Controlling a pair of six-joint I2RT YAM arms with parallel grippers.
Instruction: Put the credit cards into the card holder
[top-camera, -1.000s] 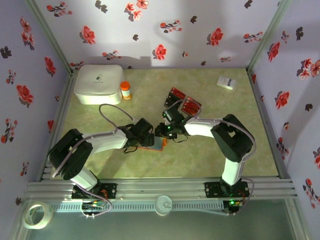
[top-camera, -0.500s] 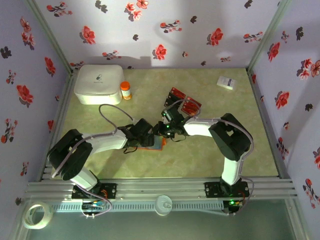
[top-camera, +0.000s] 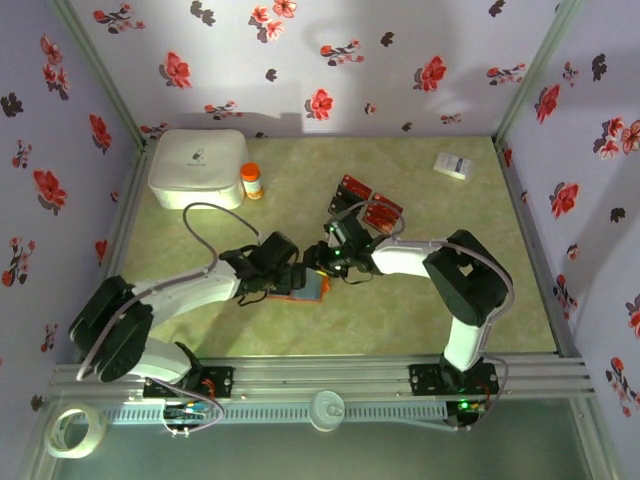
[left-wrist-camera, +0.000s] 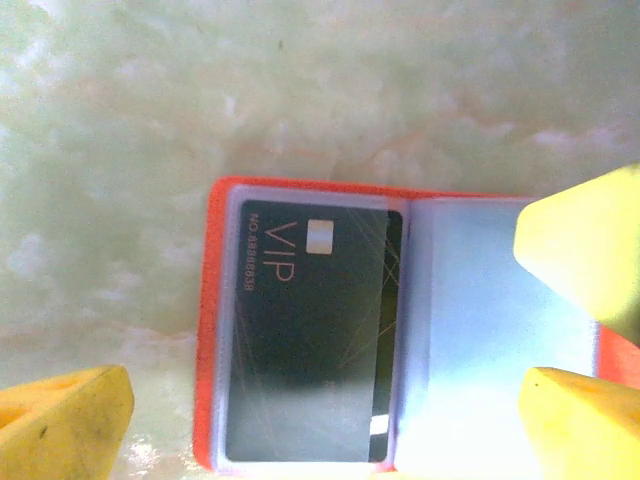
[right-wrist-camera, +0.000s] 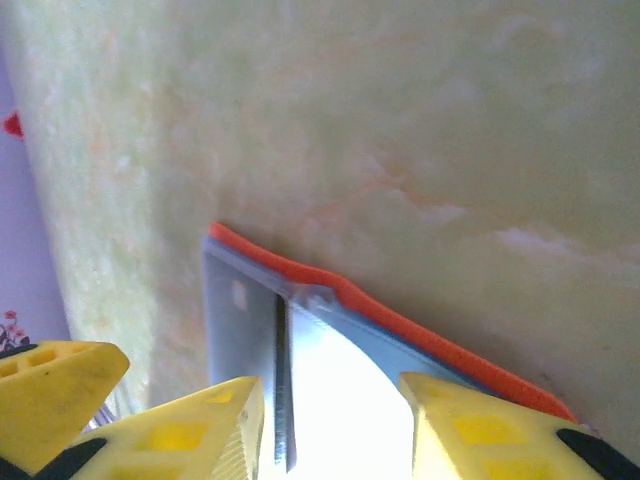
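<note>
straddling the card holder (left-wrist-camera: 470, 320), left gripper (left-wrist-camera: 325, 400) gapes; right gripper (right-wrist-camera: 330, 400) parted, seemingly above it.

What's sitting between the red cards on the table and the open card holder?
No loose object that I can see. In the top view, the right arm lies across the bare table between the red cards and the card holder, so it would likely have to pull back to fetch them.
</note>
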